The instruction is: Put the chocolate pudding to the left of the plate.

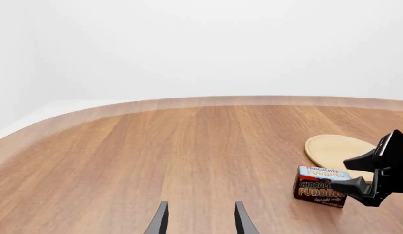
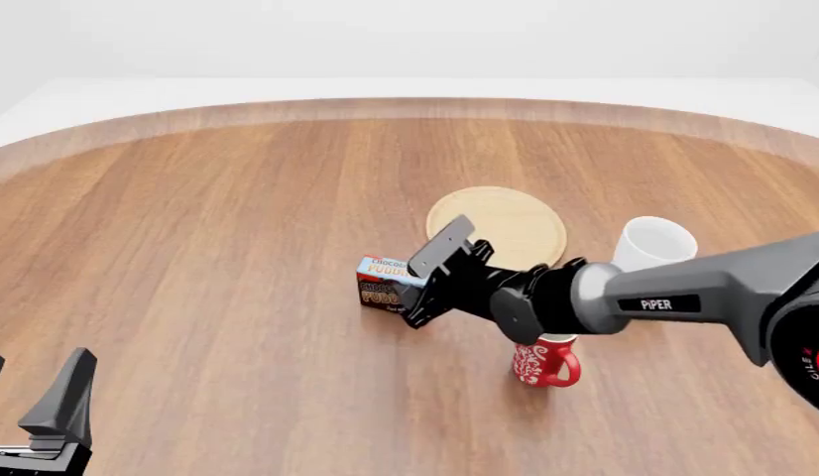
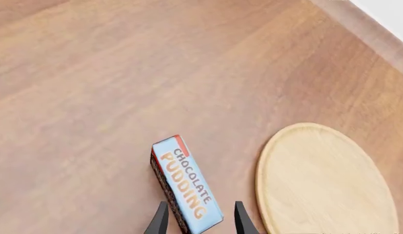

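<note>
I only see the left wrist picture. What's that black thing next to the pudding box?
Observer: That's the right arm's tool. Its own wrist camera shows its open fingers on either side of one end of the chocolate pudding.
Operator: Is there anything on the table besides the plate?
Observer: Yes. The front view shows a white mug just right of the plate.
Operator: Only that?
Observer: There's also a red patterned mug nearer the arms, partly hidden by the right arm.

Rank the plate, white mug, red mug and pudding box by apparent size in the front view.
1. plate, clearly widest.
2. white mug.
3. red mug, partly hidden by the right arm, so its rank against the white mug is unsure.
4. chocolate pudding, partly hidden by the fingers.
</note>
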Motion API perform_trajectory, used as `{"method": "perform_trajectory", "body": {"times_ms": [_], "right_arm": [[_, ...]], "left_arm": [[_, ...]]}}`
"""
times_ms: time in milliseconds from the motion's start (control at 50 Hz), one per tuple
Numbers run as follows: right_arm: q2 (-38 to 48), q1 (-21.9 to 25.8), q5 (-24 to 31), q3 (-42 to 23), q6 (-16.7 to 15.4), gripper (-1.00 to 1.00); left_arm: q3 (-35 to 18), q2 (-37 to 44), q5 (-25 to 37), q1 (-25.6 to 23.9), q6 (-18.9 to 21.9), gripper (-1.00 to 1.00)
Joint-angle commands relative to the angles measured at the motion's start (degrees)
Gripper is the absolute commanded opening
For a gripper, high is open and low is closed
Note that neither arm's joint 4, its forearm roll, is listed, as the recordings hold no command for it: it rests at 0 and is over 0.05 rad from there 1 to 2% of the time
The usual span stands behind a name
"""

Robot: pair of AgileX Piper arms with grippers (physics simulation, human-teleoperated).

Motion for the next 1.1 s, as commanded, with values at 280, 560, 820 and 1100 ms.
{"method": "perform_trajectory", "body": {"times_ms": [280,560,820,1100], "right_arm": [[2.54,-0.35,-1.0,-0.82,0.73,1.0],[3.12,0.66,-1.95,-0.62,1.26,-1.0],[0.63,1.83,-2.39,1.59,1.53,-1.0],[-6.32,3.16,-2.89,6.29,2.43,-1.0]], "left_arm": [[0.0,0.0,0.0,0.0,0.0,1.0],[0.0,0.0,0.0,0.0,0.0,1.0],[0.0,0.0,0.0,0.0,0.0,1.0],[0.0,0.0,0.0,0.0,0.0,1.0]]}}
